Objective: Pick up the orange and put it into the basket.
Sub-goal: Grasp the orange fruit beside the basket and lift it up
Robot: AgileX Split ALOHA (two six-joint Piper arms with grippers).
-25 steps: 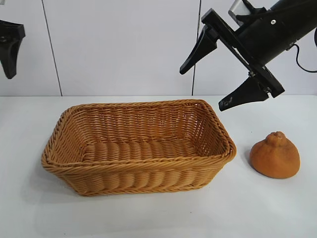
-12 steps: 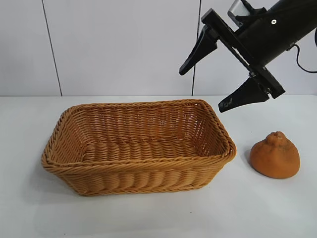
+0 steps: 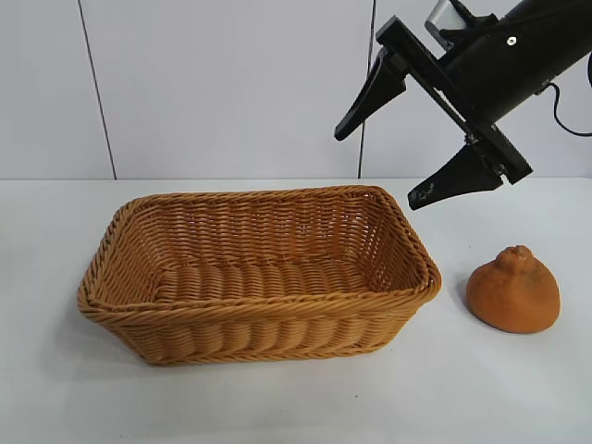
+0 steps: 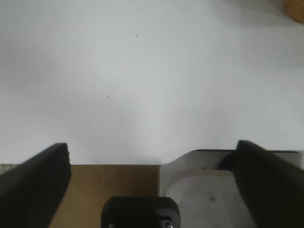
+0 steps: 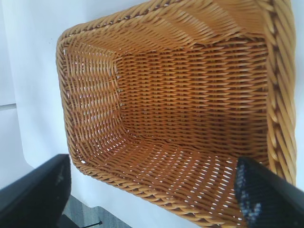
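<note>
The orange (image 3: 513, 291), dull and knobby on top, rests on the white table just right of the basket (image 3: 259, 313), a tan woven wicker rectangle with nothing in it. My right gripper (image 3: 377, 168) hangs open in the air above the basket's right end, up and left of the orange, touching nothing. Its wrist view looks down into the basket (image 5: 190, 95) between the spread fingers of the right gripper (image 5: 152, 161). The left gripper (image 4: 152, 147) shows only in its own wrist view, open over bare table near the table's edge, holding nothing.
White table (image 3: 518, 398) runs all around the basket, with a pale panelled wall (image 3: 231, 83) behind. In the left wrist view the table (image 4: 142, 71) ends at a brown surface (image 4: 114, 185) and a grey mount (image 4: 204, 190).
The left gripper, at the exterior view's left edge a second ago, has gone out of that view. The right gripper stayed almost still. Orange and basket have not moved.
</note>
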